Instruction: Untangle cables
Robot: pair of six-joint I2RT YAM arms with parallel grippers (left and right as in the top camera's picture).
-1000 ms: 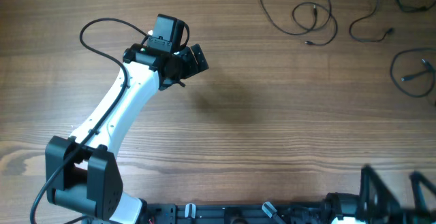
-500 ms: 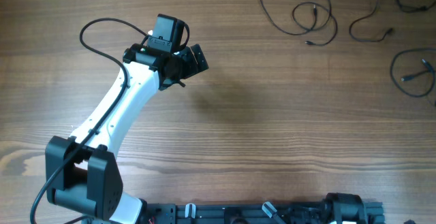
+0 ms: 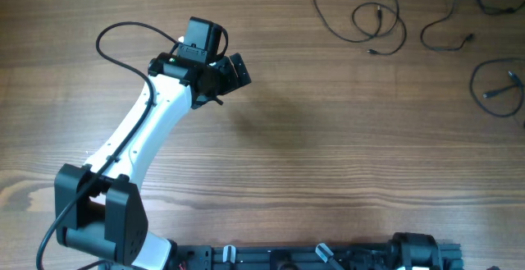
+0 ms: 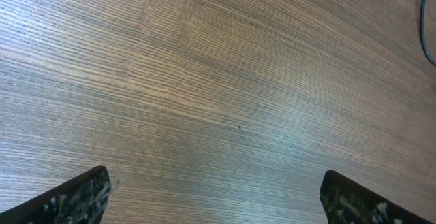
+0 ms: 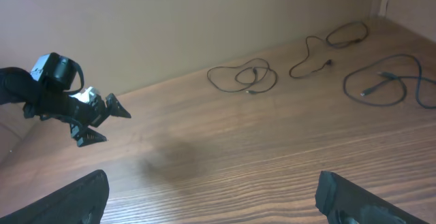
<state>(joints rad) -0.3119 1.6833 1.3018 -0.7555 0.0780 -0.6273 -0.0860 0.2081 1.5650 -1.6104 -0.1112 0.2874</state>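
Where the cables lie: three thin black cords with small plug ends are spread along the far right of the brown wood-grain bench, each in its own loose loop. They are a double-looped cord, a winding cord beside it, and an open-loop cord nearest the right edge.
Separation: no crossing is seen and bare wood shows between each pair. The rightmost ends are cut off by the frame, so those cannot be checked.
Left claw: the jaws are spread as wide as they go and nothing is held. Only bare wood is seen between the tips.
White left arm: it is reached out over the left-centre of the bench, well apart from every cord. This is judged a parked pose, chosen so that the loops are not dragged.
Right claw: it is also fully spread and empty. It is held high at the near edge, facing across the bench, with the cords far ahead of it.
Task stage: judged finished or nearly so, since each cord is laid out singly.
Risk: a low sweep towards the far right could bunch the light cords together.
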